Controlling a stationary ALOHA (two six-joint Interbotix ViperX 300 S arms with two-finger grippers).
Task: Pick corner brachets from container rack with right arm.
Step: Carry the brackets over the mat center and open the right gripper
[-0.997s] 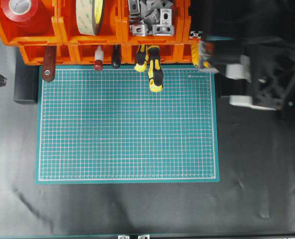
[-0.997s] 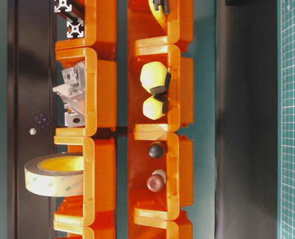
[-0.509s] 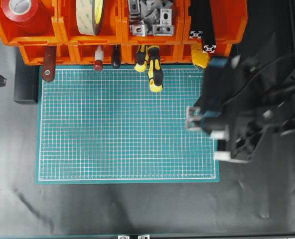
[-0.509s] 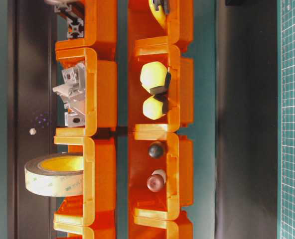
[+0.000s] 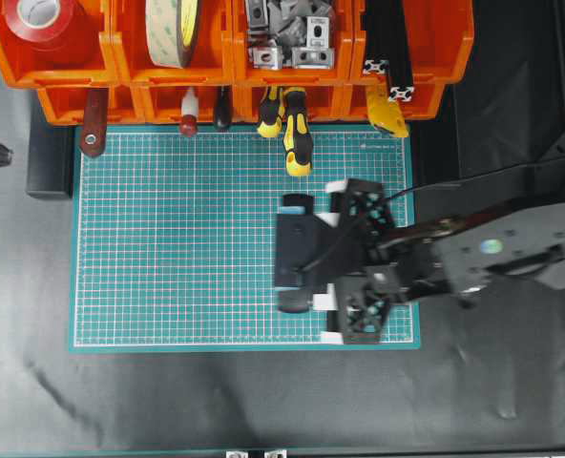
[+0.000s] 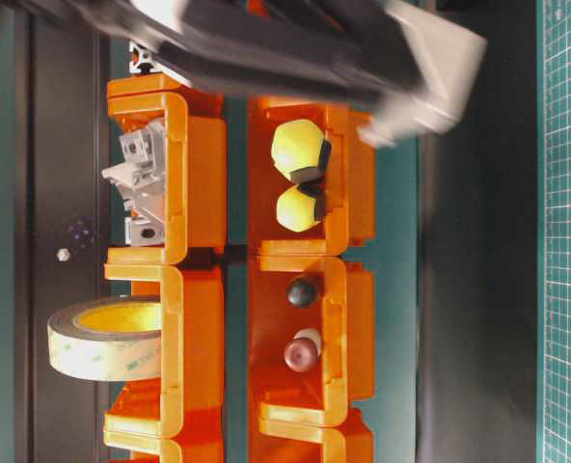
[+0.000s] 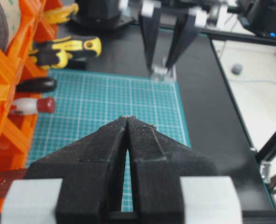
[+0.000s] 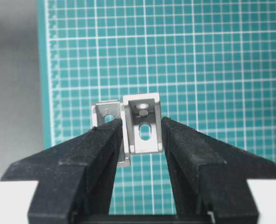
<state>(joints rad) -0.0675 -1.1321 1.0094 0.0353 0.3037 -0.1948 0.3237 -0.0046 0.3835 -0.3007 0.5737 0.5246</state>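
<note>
In the right wrist view my right gripper (image 8: pixel 140 125) is shut on the corner brachets. One silver piece (image 8: pixel 143 122) sits squarely between the pads, and a second (image 8: pixel 106 114) is pinched against the left finger. They hang just above the green mat. From above, the right arm (image 5: pixel 332 258) covers the mat's right half and hides the held pieces. The left wrist view shows the right gripper (image 7: pixel 163 70) pointing down with the brachet (image 7: pixel 162 73) at its tips. More brachets (image 5: pixel 287 33) lie in the orange container rack (image 5: pixel 235 74). My left gripper (image 7: pixel 128 119) is shut and empty.
The green cutting mat (image 5: pixel 187 248) lies below the rack. Yellow-black screwdrivers (image 5: pixel 295 143) stick out of a lower bin over the mat's top edge. Black extrusion bars (image 5: pixel 389 57), a tape roll (image 5: pixel 173 29) and red tape (image 5: pixel 34 19) fill other bins.
The right arm has swung from the rack's right end down and left over the mat, carrying the brachets with it. The left gripper has stayed put.
</note>
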